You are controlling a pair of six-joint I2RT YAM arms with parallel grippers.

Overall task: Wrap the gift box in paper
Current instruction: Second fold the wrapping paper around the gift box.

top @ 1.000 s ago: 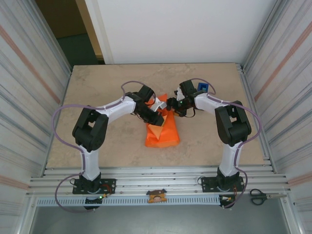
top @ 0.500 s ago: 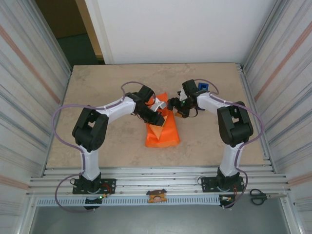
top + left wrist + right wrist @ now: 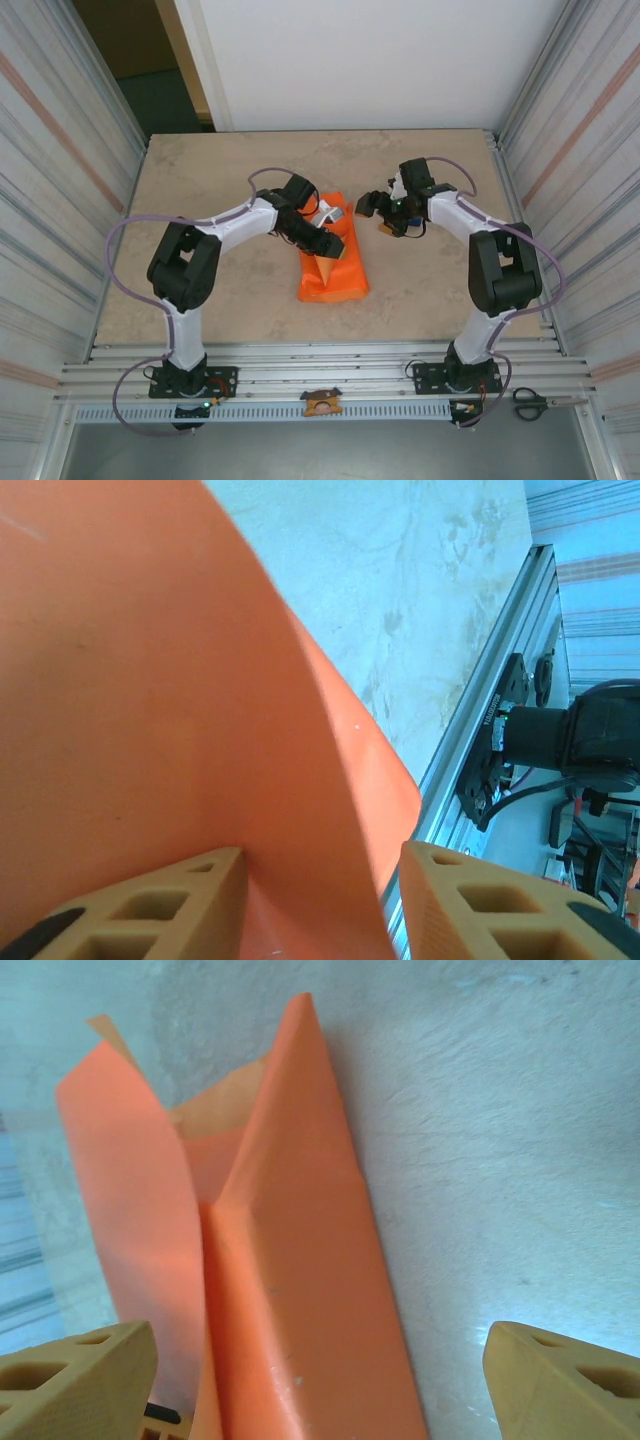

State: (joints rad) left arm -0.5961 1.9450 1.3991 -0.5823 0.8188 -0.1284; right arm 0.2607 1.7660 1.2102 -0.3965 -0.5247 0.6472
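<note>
1. A beige, marbled table (image 3: 220, 290) fills the middle of the top view. Its surface also shows in the left wrist view (image 3: 400, 570) and the right wrist view (image 3: 500, 1110).
2. Ribbed aluminium rails (image 3: 330, 358) run along the table's near edge.
3. Black-handled scissors (image 3: 530, 403) lie at the near right, off the table, blades pointing right.
4. A small brown piece (image 3: 321, 403) sits midway along the slotted strip; I cannot tell what it is.
5. Striped fabric curtains hang on both sides.
6. A plain white back wall (image 3: 350, 60) has a dark doorway (image 3: 140, 50) to its left.

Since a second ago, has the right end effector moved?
Yes. The right end effector has backed off rightward, away from the paper and nearer the right edge of the table.
</note>
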